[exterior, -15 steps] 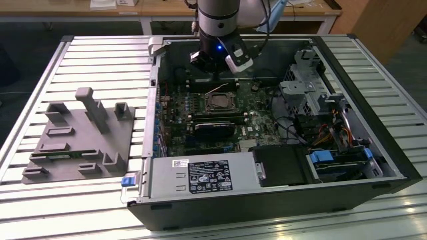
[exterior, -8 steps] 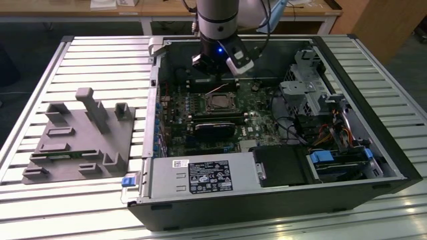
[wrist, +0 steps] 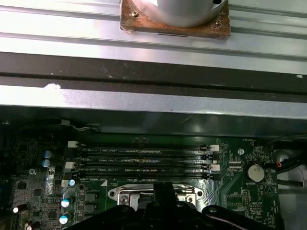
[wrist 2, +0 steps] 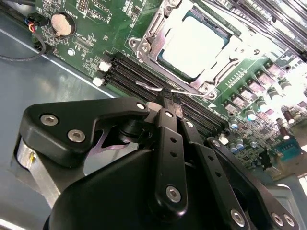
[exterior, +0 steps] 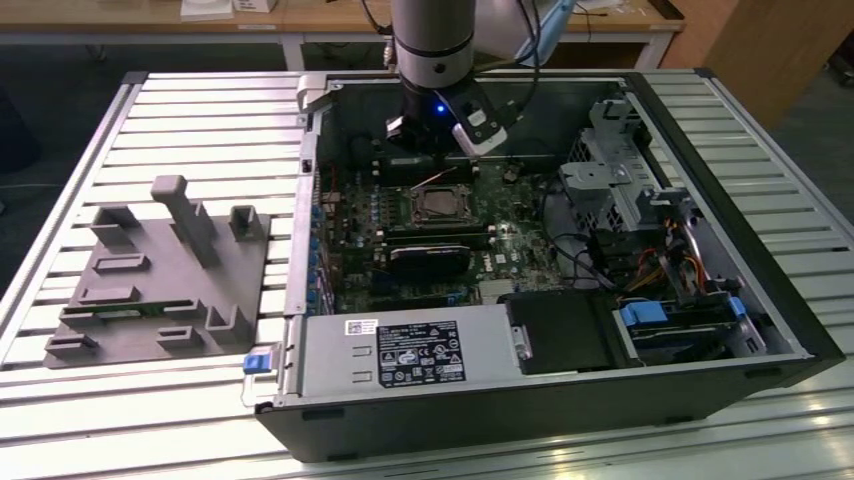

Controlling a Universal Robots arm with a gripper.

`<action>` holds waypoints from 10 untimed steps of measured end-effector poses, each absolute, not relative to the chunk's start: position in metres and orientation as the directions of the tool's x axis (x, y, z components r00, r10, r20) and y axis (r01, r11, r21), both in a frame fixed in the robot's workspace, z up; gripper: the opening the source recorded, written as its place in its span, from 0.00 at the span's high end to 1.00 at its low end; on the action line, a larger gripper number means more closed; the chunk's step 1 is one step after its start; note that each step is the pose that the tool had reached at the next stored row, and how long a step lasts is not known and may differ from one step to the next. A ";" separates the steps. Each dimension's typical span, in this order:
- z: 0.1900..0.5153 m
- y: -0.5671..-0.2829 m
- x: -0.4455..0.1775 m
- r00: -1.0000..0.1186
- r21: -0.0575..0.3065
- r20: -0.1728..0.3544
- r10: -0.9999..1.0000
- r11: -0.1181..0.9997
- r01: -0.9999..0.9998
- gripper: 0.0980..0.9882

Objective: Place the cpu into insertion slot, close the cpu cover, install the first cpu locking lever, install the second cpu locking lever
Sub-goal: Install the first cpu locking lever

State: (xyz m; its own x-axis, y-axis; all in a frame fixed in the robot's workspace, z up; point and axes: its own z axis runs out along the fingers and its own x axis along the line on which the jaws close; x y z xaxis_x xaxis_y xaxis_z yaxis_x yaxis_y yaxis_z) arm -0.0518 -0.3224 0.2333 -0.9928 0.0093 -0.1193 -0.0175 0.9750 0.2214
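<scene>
cpu (wrist 2: 192, 45), the small flat square chip with the pale silvery face, is already sitting in the insertion slot (wrist 2: 140, 47), that square socket with the silver metal rim on the green motherboard (wrist 2: 96, 43). The cpu cover (wrist 2: 229, 53), a thin silvery metal frame with a cut-out centre, lies flat around it, and the chip face shows through the hole.

In the second wrist view the black gripper (wrist 2: 168, 99) has its fingers pressed together with no gap at the tip. That tip is right at the socket edge, where one thin silver wire lever sticks out over the long black memory slots (wrist 2: 129, 72). Can't tell if it's actually touching the wire.

In the exterior view the grey arm (exterior: 430, 40) reaches down into the open black computer case (exterior: 534, 420), on the far side of the socket. A grey plastic fixture (exterior: 160, 280) sits on the slatted aluminium table (exterior: 200, 110), to the exterior view's left of the case.
</scene>
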 end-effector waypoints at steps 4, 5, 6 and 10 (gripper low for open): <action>0.229 -0.322 -0.052 -0.992 0.228 -0.123 0.010 0.974 -0.018 0.99; 0.229 -0.322 -0.052 -0.992 0.232 -0.123 0.011 0.973 -0.018 0.99; 0.228 -0.322 -0.052 -0.992 0.235 -0.123 0.011 0.972 -0.018 0.99; 0.224 -0.322 -0.051 -0.992 0.247 -0.125 0.013 0.969 -0.019 0.99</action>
